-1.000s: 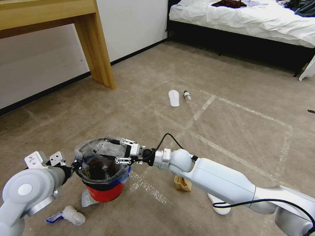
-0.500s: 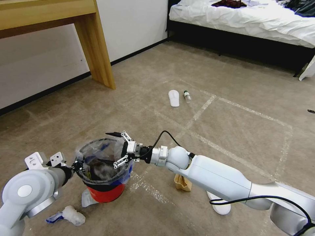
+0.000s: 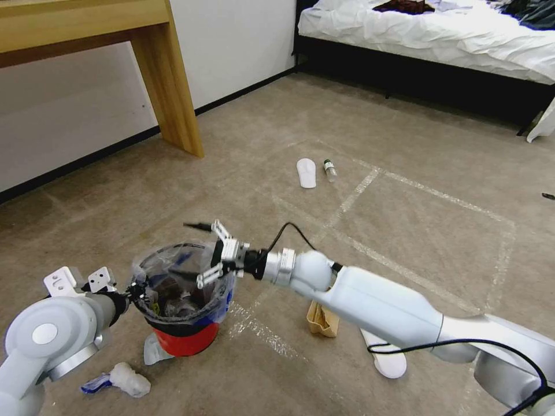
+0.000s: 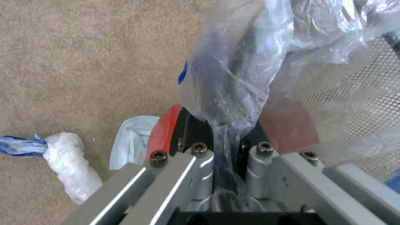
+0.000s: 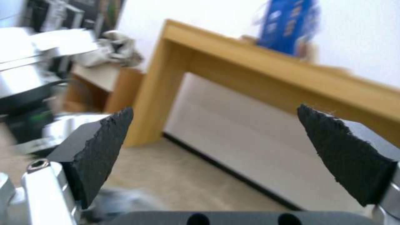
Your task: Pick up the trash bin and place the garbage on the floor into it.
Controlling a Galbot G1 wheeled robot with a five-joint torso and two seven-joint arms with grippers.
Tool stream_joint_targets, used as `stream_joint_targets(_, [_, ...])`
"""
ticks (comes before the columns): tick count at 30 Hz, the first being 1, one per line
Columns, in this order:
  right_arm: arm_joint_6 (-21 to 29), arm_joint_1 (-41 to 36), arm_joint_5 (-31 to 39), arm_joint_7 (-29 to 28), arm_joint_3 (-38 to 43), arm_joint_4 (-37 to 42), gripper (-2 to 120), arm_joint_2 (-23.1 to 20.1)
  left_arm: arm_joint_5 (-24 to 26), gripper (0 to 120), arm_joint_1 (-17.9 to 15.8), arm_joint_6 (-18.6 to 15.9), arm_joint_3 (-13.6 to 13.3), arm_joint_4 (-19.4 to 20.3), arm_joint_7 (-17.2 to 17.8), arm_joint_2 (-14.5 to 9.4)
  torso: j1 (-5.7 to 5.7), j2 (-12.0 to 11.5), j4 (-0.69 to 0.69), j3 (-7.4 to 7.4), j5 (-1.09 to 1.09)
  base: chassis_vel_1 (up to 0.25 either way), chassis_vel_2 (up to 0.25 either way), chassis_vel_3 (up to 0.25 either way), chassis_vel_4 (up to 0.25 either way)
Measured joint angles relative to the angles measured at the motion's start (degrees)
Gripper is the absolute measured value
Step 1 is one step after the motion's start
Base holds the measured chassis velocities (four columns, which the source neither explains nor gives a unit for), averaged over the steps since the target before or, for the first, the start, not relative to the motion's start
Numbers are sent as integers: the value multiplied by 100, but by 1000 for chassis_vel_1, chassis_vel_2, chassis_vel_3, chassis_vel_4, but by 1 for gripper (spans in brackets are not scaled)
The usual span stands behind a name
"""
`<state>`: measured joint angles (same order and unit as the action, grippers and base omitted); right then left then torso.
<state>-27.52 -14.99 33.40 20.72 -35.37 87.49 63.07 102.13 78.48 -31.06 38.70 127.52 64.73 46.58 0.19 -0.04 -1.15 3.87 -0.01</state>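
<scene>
The trash bin (image 3: 185, 341), a red bucket lined with a crinkled clear bag, stands on the beige carpet floor (image 3: 416, 231) at the lower left. Dark litter lies inside it. My left gripper (image 3: 136, 292) is shut on the bin's near-left rim; the left wrist view shows this left gripper (image 4: 221, 125) pinching bag and rim beside the red wall (image 4: 164, 131). My right gripper (image 3: 195, 254) hangs open and tilted up just over the bin's right rim, holding nothing. Its black pads (image 5: 100, 147) stand wide apart. Garbage on the floor: crumpled white paper (image 3: 124, 378), brown paper bag (image 3: 319, 323), white slipper (image 3: 387, 361).
Farther out lie another white slipper (image 3: 306, 172) and a green-labelled bottle (image 3: 329, 169). A pale blue scrap (image 4: 133, 143) sits against the bin's foot. A wooden table leg (image 3: 173, 86) stands at the back left, a bed (image 3: 428, 40) at the back right.
My right gripper has risen out of the bin's mouth and tilted upward, still open. The left gripper and the bin have stayed put.
</scene>
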Motion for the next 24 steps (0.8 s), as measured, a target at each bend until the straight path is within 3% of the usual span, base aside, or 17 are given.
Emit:
stream_joint_targets(6, [104,-131,134,-258,885,215,100,-521,19,4,33,-2,47,-2,-3,-18,0,0,-3,0,0,0,0,0,0])
stream_joint_targets(8, [128,-348,152,-619,1256,263,100,-751,17,4,30,-8,60,-22,-18,-7,0,0,-3,0,1,0,0,0,0])
stream_joint_targets(14, [159,-654,155,-819,1681,273,100,-943,25,4,22,13,67,-9,-23,0,0,0,-3,0,1,0,0,0,0])
stream_joint_targets(24, [647,-1302,-183,-1389,2242,-98,100,-1177,2,4,115,31,175,79,-19,65,0,0,-2,-1,1,0,0,0,0])
